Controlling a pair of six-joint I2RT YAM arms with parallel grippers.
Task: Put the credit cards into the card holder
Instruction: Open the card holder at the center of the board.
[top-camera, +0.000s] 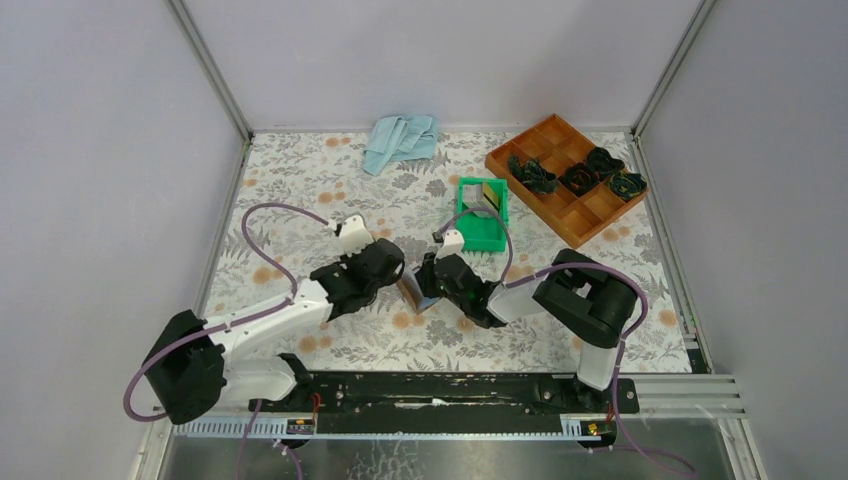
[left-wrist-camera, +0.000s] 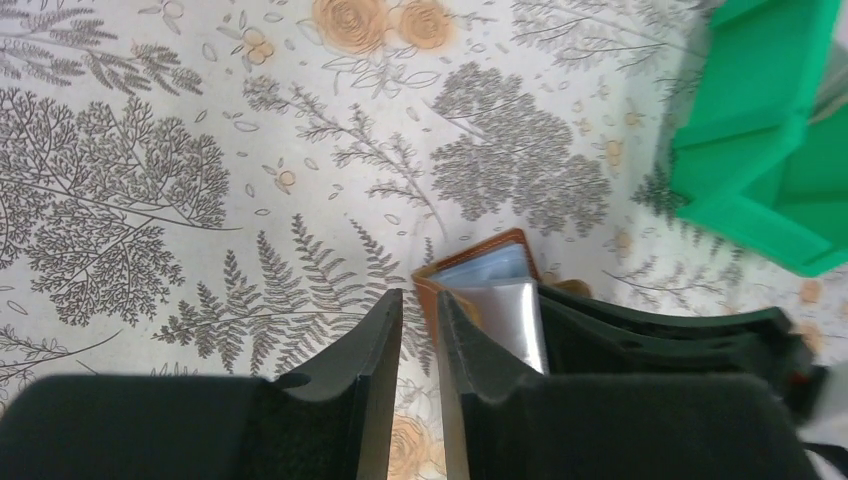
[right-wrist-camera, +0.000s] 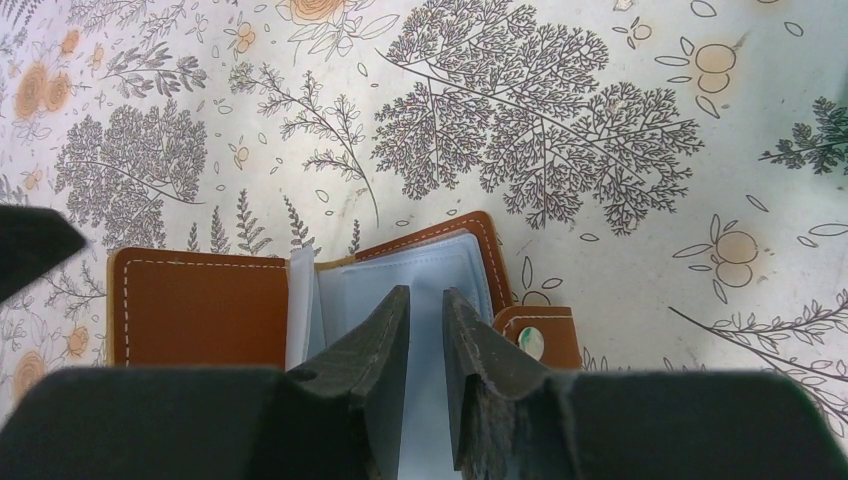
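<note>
Card holder (right-wrist-camera: 200, 305) lies open on the counter (top-camera: 300, 200) between both arms. We see the left gripper (left-wrist-camera: 418, 300) clear of its cover edge. The right gripper (right-wrist-camera: 424, 296) is nearly closed over the sleeves; its grip we cannot tell.

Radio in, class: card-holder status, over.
Left gripper clear of card holder edge; right gripper narrow over its sleeves, grip unclear. Holder open. Credit cards in green bin. Nothing blocking.

Before you: floral-print worktop (top-camera: 300, 200). Blue cloth (top-camera: 400, 140) crumpled at far edge. Green bin (top-camera: 485, 240) near centre. Wooden tray (top-camera: 590, 215) at far right corner. Brown card holder (right-wrist-camera: 200, 305) open at front centre, snap tab out.
</note>
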